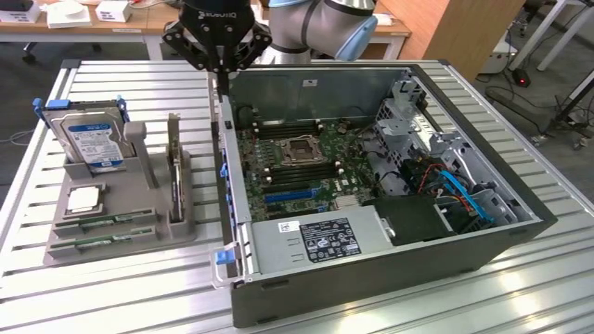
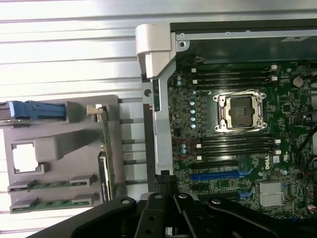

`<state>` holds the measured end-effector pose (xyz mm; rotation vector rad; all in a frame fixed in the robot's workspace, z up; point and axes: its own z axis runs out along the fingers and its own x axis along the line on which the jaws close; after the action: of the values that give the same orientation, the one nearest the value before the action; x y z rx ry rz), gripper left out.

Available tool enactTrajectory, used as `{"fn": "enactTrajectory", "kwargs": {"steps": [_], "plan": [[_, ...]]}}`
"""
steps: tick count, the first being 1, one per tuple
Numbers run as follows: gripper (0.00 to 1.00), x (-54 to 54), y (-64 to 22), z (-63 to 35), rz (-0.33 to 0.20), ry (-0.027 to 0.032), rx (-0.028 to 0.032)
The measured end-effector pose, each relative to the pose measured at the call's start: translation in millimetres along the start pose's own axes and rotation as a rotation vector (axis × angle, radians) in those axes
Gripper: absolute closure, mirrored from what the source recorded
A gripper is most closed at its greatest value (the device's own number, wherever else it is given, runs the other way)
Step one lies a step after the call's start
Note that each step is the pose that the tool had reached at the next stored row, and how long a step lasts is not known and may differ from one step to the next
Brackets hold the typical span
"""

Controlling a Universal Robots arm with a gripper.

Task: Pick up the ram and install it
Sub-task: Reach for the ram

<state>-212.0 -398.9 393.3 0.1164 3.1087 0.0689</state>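
Note:
Two green ram sticks lie flat, one beside the other, in slots at the front of a grey holder on the exterior view's left. My gripper hangs shut and empty above the open computer case's side wall, near its back corner. It is well away from the ram. Inside the case, the motherboard shows black memory slots on both sides of the processor socket.
The holder also carries a hard drive in a blue frame, a square silver processor and a green board standing on edge. The case holds a power supply and blue cables. All of it sits on a slatted metal table.

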Motion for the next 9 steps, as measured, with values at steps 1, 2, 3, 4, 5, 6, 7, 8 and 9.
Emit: {"fn": "enactTrajectory", "kwargs": {"steps": [1,2,3,4,5,6,7,8,9], "plan": [[0.91,2.4,-0.2,0.0,0.0,-0.0003,-0.0001],[0.91,4.8,-0.3,-0.1,0.0,-0.0005,-0.0002],[0.91,7.2,-0.5,-0.2,0.0,-0.0006,-0.0001],[0.91,9.8,-0.7,-0.3,0.0,-0.0008,-0.0001],[0.91,12.5,-0.9,-0.4,0.0,-0.001,-0.0001],[0.91,15.3,-1.1,-0.5,0.0,-0.0013,-0.0002],[0.91,18.4,-1.4,-0.6,0.0,-0.0015,-0.0002],[0.91,21.3,-1.6,-0.7,0.0,-0.0018,-0.0002],[0.91,24.3,-1.8,-0.7,0.0,-0.0022,-0.0003]]}}
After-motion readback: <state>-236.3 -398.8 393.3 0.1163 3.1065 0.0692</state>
